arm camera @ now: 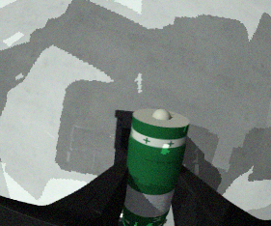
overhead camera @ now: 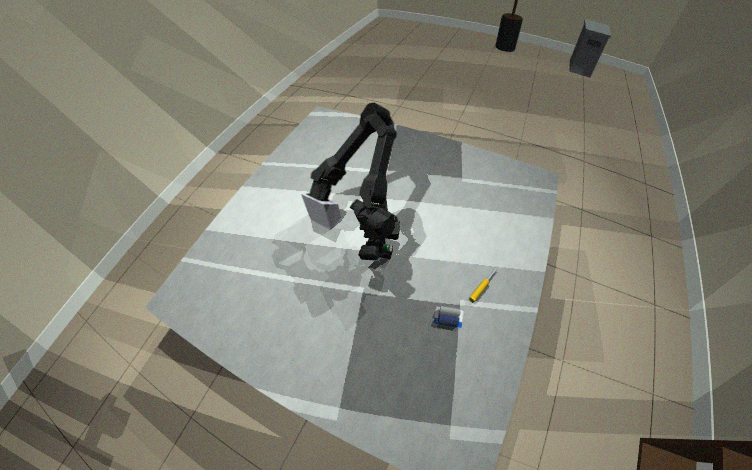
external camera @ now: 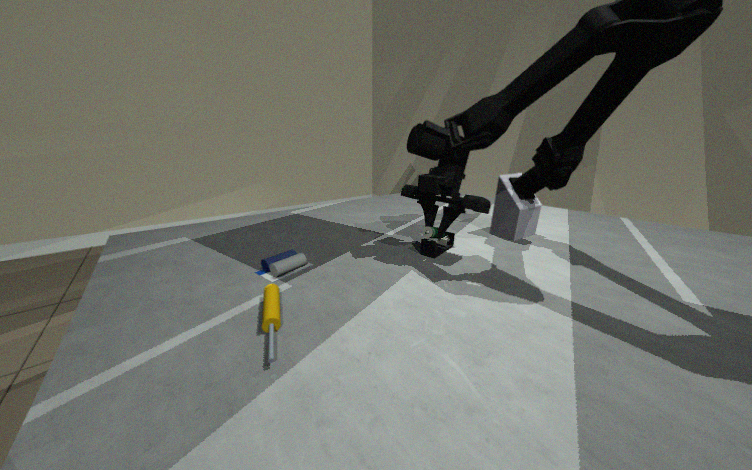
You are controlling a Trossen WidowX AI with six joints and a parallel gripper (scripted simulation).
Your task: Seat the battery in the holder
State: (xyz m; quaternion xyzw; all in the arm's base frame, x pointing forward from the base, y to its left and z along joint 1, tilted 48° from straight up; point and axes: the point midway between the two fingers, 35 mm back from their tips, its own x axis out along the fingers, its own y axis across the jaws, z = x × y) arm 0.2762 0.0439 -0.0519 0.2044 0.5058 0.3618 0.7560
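The gripper [overhead camera: 383, 252] [external camera: 436, 228] [arm camera: 150, 169] is clenching the green battery [overhead camera: 387, 248] [external camera: 432, 232] [arm camera: 156, 161], one finger pressing on each side of its casing. In the wrist view, the battery's pale, knobbed terminal end is facing the camera and pointing up the picture. The black holder [external camera: 434, 246] [arm camera: 122, 127] is sitting on the grey surface [overhead camera: 285, 344] [external camera: 414, 397] [arm camera: 211, 58] directly beneath the gripper, with the battery covering much of it in the wrist view. Whether the battery is resting inside the holder or staying just above it, I cannot tell; the spring and the lip are not showing clearly enough to judge.

Well apart from the holder, a blue cylinder [overhead camera: 448, 320] [external camera: 279, 260] and a grey cylinder [overhead camera: 448, 312] [external camera: 288, 264] are lying side by side. Near them a yellow-handled screwdriver [overhead camera: 479, 290] [external camera: 271, 308] is lying on the same surface. Farther out, a grey box [overhead camera: 589, 49] is standing on the floor, its inside not showing.
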